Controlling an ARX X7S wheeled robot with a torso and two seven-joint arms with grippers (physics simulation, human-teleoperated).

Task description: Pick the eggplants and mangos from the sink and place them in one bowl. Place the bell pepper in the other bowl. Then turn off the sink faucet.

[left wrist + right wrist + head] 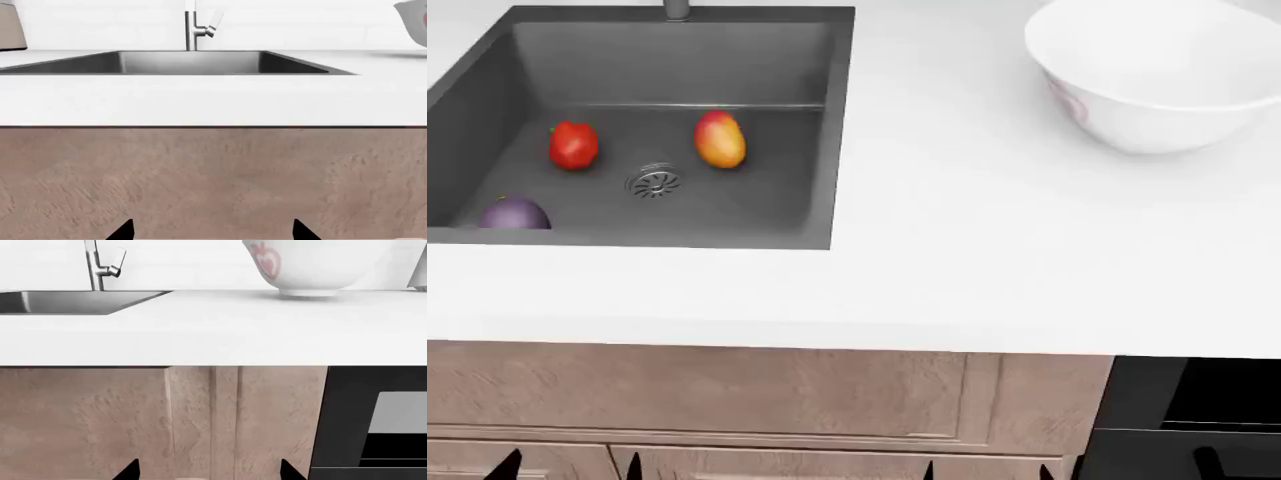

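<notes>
The dark grey sink (827,130) holds a red bell pepper (574,145), an orange-yellow mango (721,139) and a purple eggplant (515,214), around the steel drain (654,183). A big white bowl (1154,70) with a pink mark stands on the counter to the right; the right wrist view shows the bowl (310,265) too. The steel faucet (193,25) rises behind the sink (190,62). My left gripper (212,232) and right gripper (209,472) hang open and empty below the counter, facing the cabinet fronts.
A white countertop (961,270) runs across the front, with brown cabinet doors (694,395) beneath it. A black oven front (377,420) sits under the counter at the right. A beige object (10,25) stands on the counter left of the sink.
</notes>
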